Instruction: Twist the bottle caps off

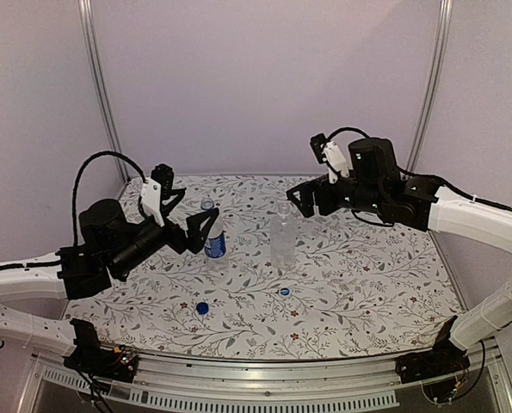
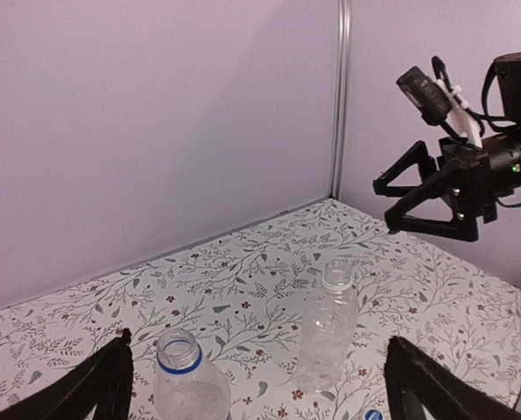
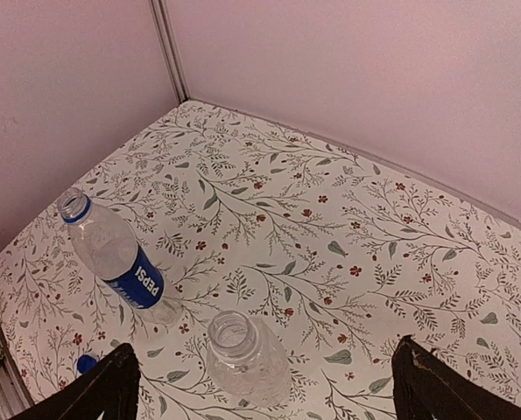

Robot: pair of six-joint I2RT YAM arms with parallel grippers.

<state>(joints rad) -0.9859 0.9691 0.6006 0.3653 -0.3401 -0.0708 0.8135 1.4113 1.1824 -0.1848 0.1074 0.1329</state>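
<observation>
the two caps lie loose on the worktop (image 1: 367,292). one blue cap (image 1: 202,307) is toward the near left, and the other blue cap (image 1: 284,292) is just in front of the plain bottle (image 1: 282,237). both bottles stand upright with open necks near the middle of the surface. the labelled bottle (image 1: 213,237) is to the left, with a blue band and a blue ring at its neck, and the plain one is to its right, the two apart. the left jaws are spread wide and hold nothing. they sit close by the labelled bottle, and whether a tip touches it cannot be told. the right jaws are also spread and hold nothing, raised above the surface behind and to the right of the plain bottle. the left arm (image 1: 109,237) reaches in from the near left, the right arm (image 1: 393,194) from the near right. the worktop is covered edge to edge with a white cloth printed with grey-green leafy sprigs and small red flowers, lying flat. plain pale lilac walls (image 1: 264,77) close it in at the back and both sides, joined at the far corners by slim metal posts (image 1: 101,86). a metal rail (image 1: 264,379) runs along the near edge, where the arm bases are bolted.
</observation>
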